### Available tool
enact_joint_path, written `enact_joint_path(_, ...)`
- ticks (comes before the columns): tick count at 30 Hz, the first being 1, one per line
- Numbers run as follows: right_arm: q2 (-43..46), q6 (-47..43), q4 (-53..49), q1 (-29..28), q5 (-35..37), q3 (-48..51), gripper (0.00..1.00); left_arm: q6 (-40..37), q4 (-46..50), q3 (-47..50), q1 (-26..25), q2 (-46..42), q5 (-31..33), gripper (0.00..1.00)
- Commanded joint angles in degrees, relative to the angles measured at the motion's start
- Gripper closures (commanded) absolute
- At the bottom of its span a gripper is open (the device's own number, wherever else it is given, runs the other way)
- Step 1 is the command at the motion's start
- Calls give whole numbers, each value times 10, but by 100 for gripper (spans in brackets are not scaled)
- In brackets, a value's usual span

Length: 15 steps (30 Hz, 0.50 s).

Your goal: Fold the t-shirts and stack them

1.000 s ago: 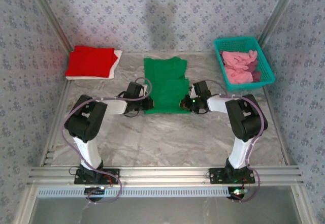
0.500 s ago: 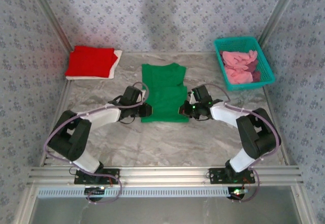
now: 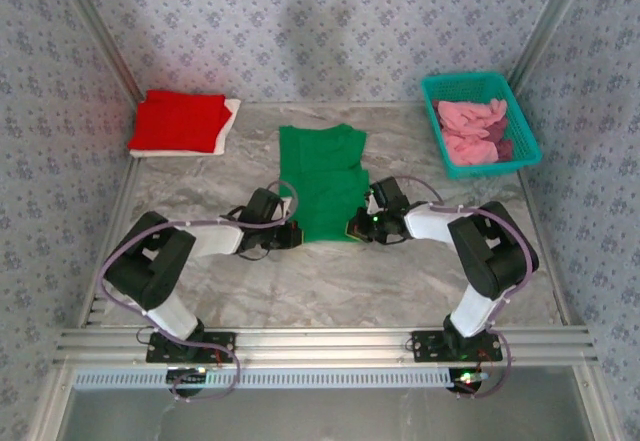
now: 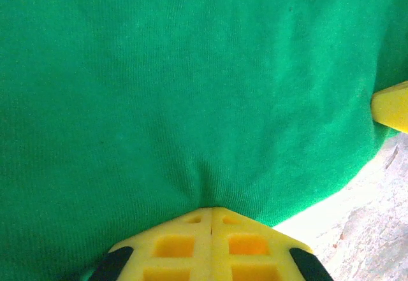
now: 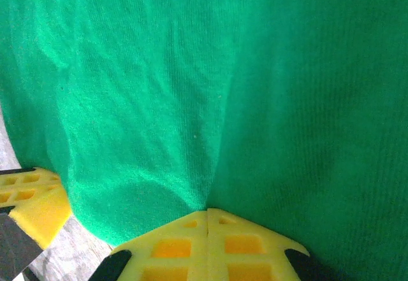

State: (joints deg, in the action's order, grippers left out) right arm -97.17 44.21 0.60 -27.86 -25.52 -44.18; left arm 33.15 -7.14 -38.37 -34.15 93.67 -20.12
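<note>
Bottom centre of both wrist views: left gripper [image 4: 211, 211] and right gripper [image 5: 207, 212] clamp the green t-shirt [image 4: 159, 90] hem corners; cloth looks soft, light, limp.

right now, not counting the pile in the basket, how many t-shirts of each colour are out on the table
green t-shirt: 1
red t-shirt: 1
white t-shirt: 1
total: 3
</note>
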Motion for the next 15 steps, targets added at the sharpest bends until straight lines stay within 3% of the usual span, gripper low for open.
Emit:
enact_joint_path(1,7,8,-11,1,11,12,100,7,38,19,-2,-14,21,100)
enact_joint_path(7,48,-13,-65,13,27,8,100,-25,113,20,7,-89,79,100)
enact_joint_path(12,61,-22,-78,36,7,12,100,-39,137,20,44,-105,67,100)
enact_joint_path(15,80,-44,-143,35,23,-15,96,-32,153,10,45,-135,74,90)
